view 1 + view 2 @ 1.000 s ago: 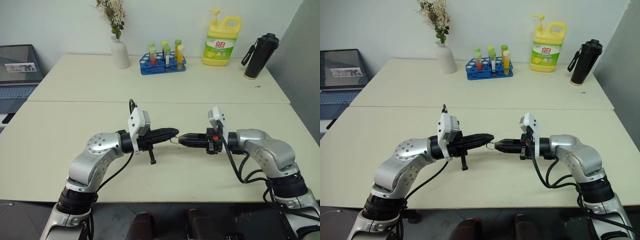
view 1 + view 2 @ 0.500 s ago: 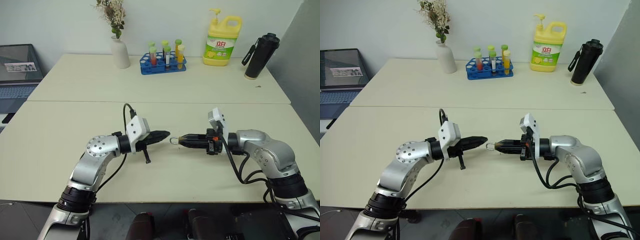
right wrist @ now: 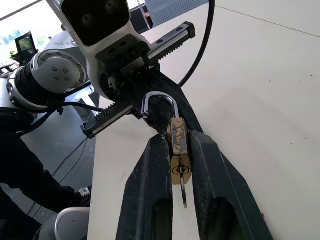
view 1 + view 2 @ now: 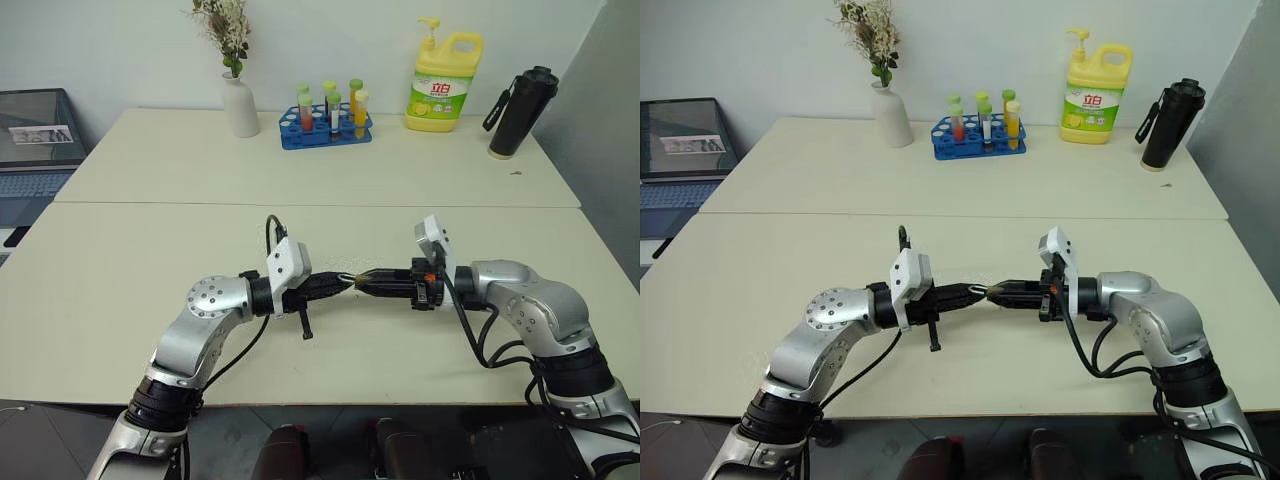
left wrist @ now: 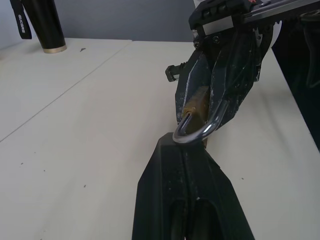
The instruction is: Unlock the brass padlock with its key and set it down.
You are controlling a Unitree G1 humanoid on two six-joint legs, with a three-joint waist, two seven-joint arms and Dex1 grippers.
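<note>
The left gripper (image 4: 347, 282), drawn back from its partner half a second ago, has closed the gap again and now meets the right gripper (image 4: 358, 281) tip to tip above the near desk (image 4: 120, 300). The right gripper has not shifted. Its jaws clamp the brass padlock (image 3: 179, 136) between them, held off the desk, with the silvery shackle (image 3: 159, 102) jutting out towards the left gripper. The left jaws are clenched tight together, their tip just under the shackle's loop; whether they touch it is hard to tell, and from the head views the lock is little more than a glint between the black tips. A small brass piece (image 3: 180, 169) sits below the lock body between the right fingers, its detail unclear. At the back of the far desk stand a white vase (image 4: 239, 106), a blue rack of tubes (image 4: 326, 125), a yellow detergent bottle (image 4: 444, 83) and a black flask (image 4: 520, 100). A laptop (image 4: 35, 140) is cut off at the left edge.
</note>
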